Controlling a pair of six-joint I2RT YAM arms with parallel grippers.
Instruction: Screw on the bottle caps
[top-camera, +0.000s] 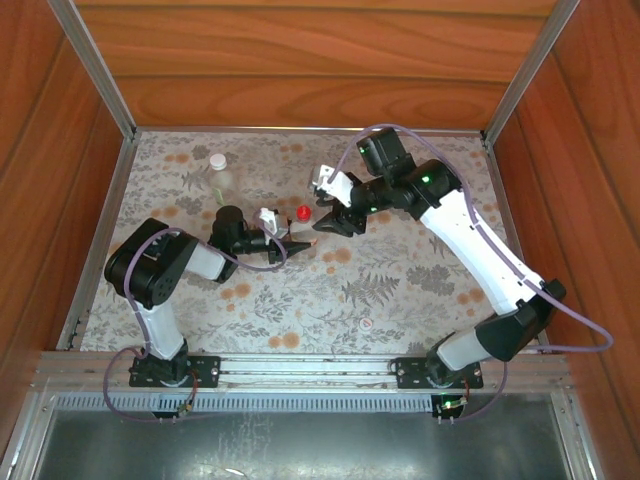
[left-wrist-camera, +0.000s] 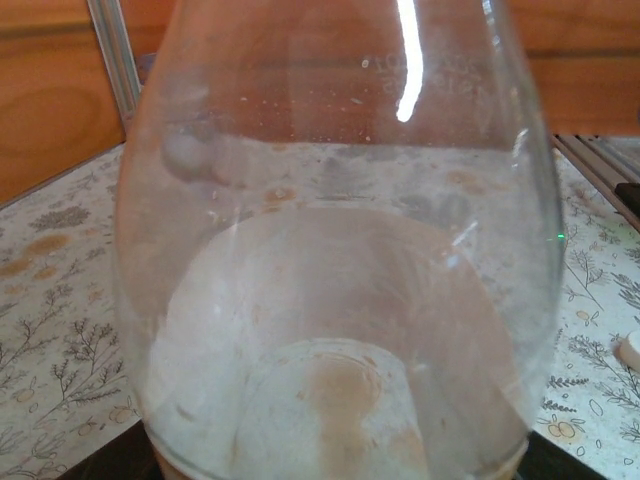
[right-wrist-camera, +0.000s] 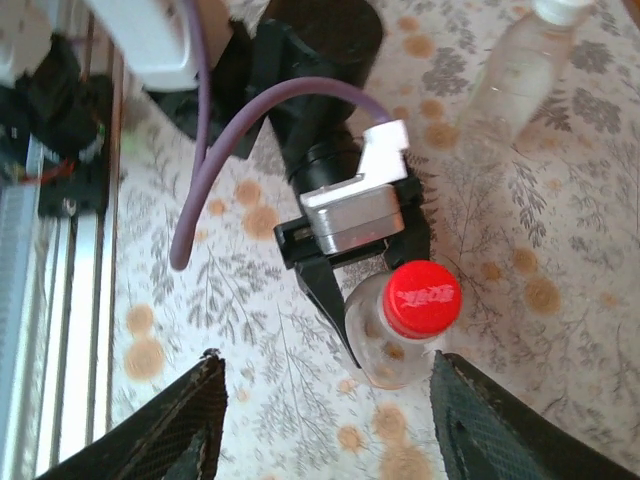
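- The bottle (right-wrist-camera: 385, 350) is small and clear. It stands upright, with a red cap (right-wrist-camera: 423, 298) on its neck.
- It stands near the middle of the table (top-camera: 400, 300), a little toward the far edge.
- The left gripper (top-camera: 296, 241) is clamped on the body of the bottle.
- The right gripper (right-wrist-camera: 328, 372) has its fingers apart, just beside the red cap and not touching it.
- The left wrist view shows the clear wall of the bottle very close, and a white cap (left-wrist-camera: 632, 347) lying loose on the table.
- The top view shows a second bottle (top-camera: 222, 185) with a pale cap (top-camera: 217, 160), near the far left corner.
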